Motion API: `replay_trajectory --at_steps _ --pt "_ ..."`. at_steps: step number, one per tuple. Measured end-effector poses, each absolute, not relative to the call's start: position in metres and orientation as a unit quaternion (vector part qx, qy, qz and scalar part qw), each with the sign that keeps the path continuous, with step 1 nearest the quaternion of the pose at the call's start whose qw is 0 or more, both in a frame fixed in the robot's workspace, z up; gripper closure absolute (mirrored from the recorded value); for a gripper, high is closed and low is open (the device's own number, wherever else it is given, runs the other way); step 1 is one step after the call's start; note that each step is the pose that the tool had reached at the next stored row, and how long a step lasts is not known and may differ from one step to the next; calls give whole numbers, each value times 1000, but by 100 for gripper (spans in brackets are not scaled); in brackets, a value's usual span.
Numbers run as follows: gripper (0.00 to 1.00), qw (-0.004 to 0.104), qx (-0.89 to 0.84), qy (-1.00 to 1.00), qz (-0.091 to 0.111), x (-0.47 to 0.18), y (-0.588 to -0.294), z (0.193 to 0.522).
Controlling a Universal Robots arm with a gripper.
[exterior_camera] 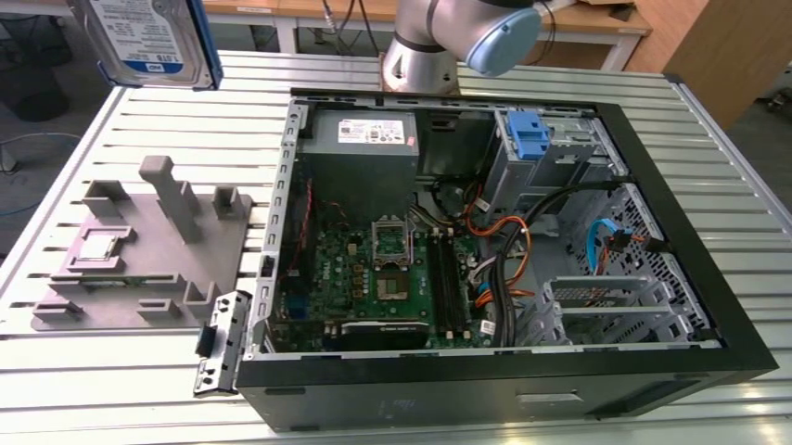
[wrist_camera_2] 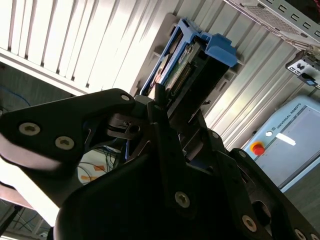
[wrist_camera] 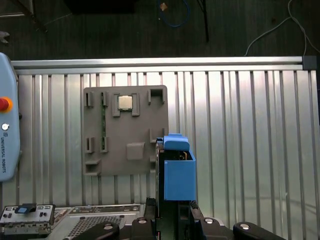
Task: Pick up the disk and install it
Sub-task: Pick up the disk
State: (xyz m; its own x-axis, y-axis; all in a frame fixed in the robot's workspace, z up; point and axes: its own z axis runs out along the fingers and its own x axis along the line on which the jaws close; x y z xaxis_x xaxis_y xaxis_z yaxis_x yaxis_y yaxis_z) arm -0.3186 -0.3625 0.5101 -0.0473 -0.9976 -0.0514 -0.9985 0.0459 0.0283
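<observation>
The disk (exterior_camera: pixel 148 42) hangs in the air high at the exterior view's left, label side showing, with its blue carrier frame along the edge. In the second wrist view my gripper (wrist_camera_2: pixel 170 117) is shut on the disk (wrist_camera_2: pixel 175 70), whose connector end and blue frame stick out beyond the black fingers (wrist_camera_2: pixel 157 107). In the first wrist view the disk (wrist_camera: pixel 177 172) is seen edge-on as a blue block held by the gripper (wrist_camera: pixel 172 212), above the ribbed table and beside the grey fixture plate (wrist_camera: pixel 125 130).
The open computer case (exterior_camera: pixel 495 375) lies on the slatted metal table (exterior_camera: pixel 124 389), with motherboard, cables, a grey power supply (exterior_camera: pixel 362 134) and a blue latch (exterior_camera: pixel 529 139) at the drive bay. A grey fixture plate (exterior_camera: pixel 148 250) lies at the exterior view's left. A teach pendant (wrist_camera: pixel 6 135) lies nearby.
</observation>
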Motion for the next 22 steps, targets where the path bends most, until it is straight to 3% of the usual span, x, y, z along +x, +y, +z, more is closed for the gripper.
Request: replay_trajectory --at_steps 22 --pt "65 9 -690 723 28 -305 -362 510"
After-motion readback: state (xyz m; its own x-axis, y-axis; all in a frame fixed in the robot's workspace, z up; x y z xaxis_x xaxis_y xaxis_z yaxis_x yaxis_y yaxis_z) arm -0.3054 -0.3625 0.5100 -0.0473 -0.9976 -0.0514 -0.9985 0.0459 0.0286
